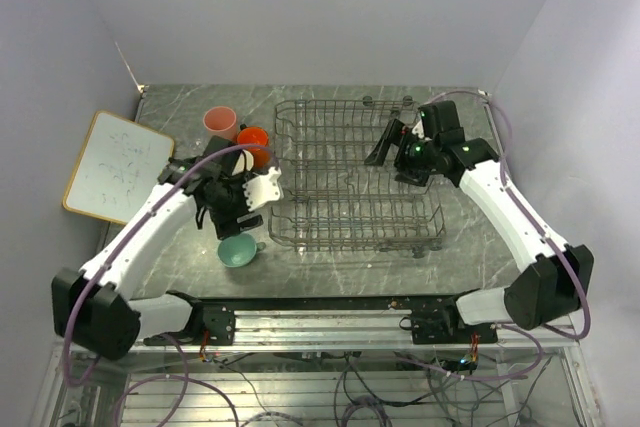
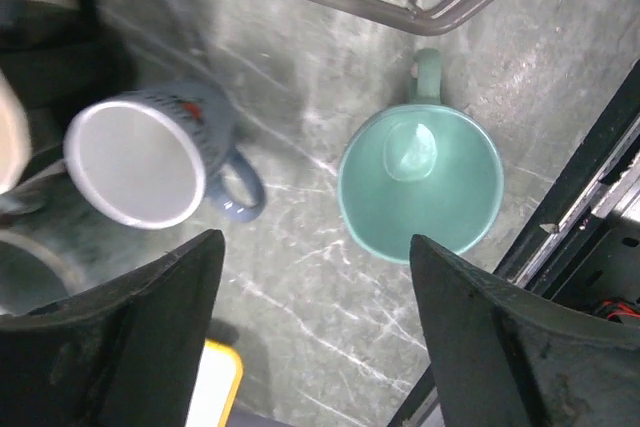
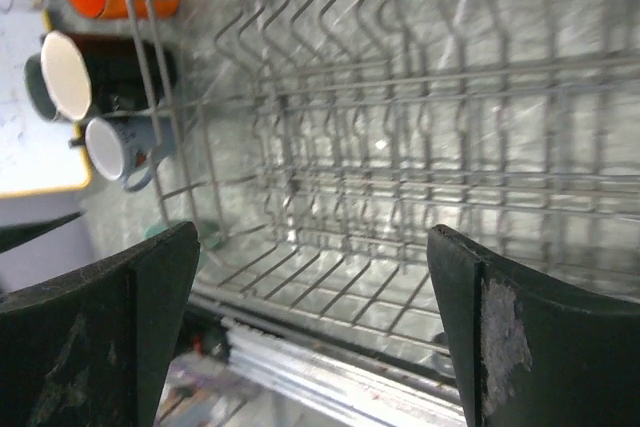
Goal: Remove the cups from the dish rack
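Observation:
The dish rack (image 1: 350, 179) stands mid-table, and only bare wire shows inside it (image 3: 400, 147). To its left are a pink tumbler (image 1: 220, 122), an orange mug (image 1: 253, 141) and a mint-green mug (image 1: 238, 250). My left gripper (image 2: 315, 240) hangs open above bare table. The mint-green mug (image 2: 420, 182) stands upright just beyond its right finger, and a grey mug (image 2: 150, 162) lies beyond the left one. My right gripper (image 3: 310, 232) is open over the rack's right side (image 1: 384, 147), holding nothing. Its view also shows a black mug with cream inside (image 3: 60, 77).
A white board with a wooden frame (image 1: 115, 165) lies at the table's far left. The rack's near left corner is just right of the mint-green mug. A metal rail (image 1: 330, 325) runs along the near table edge. Grey walls close in the table.

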Robot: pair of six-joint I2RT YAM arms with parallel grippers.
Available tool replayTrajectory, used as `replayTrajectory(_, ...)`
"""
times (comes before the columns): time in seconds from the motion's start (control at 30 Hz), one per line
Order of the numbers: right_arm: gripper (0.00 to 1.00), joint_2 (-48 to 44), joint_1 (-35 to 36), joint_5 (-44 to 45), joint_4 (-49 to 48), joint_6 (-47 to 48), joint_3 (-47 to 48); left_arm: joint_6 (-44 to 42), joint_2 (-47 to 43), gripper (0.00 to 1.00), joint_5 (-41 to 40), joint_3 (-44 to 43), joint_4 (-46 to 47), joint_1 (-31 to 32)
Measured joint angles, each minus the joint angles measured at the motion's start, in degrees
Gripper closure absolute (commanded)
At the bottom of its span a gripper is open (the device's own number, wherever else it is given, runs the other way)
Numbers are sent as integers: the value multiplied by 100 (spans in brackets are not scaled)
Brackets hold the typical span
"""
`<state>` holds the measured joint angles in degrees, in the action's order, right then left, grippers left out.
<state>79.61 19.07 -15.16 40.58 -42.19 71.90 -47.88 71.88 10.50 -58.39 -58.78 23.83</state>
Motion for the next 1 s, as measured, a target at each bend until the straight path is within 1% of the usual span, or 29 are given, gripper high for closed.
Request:
replayTrajectory(0.03,0,-90,2,214,24,57,2,37,-136,5,9,-164,-109,0)
replayTrajectory(0.13,0,-503,-2,1088,37,212,-79,245,-658,1,24,-492,-216,0)
replayTrajectory(0.2,0,-898,-7,1716,-101,302,-345,503,-1069,0,20,-487,-144,0)
replayTrajectory(0.27,0,-1355,-17,2378,-258,417,-782,872,-1480,0,-42,-319,118,-7)
replayTrajectory(0.33,0,-1696,-22,2898,-452,525,-1233,1375,-1908,0,-234,20,608,-79)
replayTrajectory(0.43,0,-1993,-33,3501,-678,737,-1834,2013,-2304,0,-581,544,1375,-315)
replayTrajectory(0.53,0,-2002,-48,3825,-831,1008,-2098,2490,-2367,0,-754,896,2107,-966)
replayTrajectory(0.63,0,-1969,-136,4074,-1014,1285,-2131,2776,-2151,1,-579,1073,2767,-2037)
replayTrajectory(0.73,0,-1963,-367,4229,-1244,1447,-2162,2951,-1974,1,-136,1314,3427,-3211)
replayTrajectory(0.77,0,-1963,-479,4277,-1344,1462,-2212,3001,-1947,1,-2,1423,3606,-3495)
replayTrajectory(0.83,0,-2022,-636,4367,-1606,1467,-2428,3060,-1963,1,232,1672,3877,-3768)
replayTrajectory(0.93,0,-2374,-719,4579,-2006,1508,-3032,3106,-2070,1,560,2116,4111,-3818)
replayTrajectory(1.0,0,-2789,-721,4706,-2343,1602,-3504,3195,-2153,1,713,2374,4245,-3818)
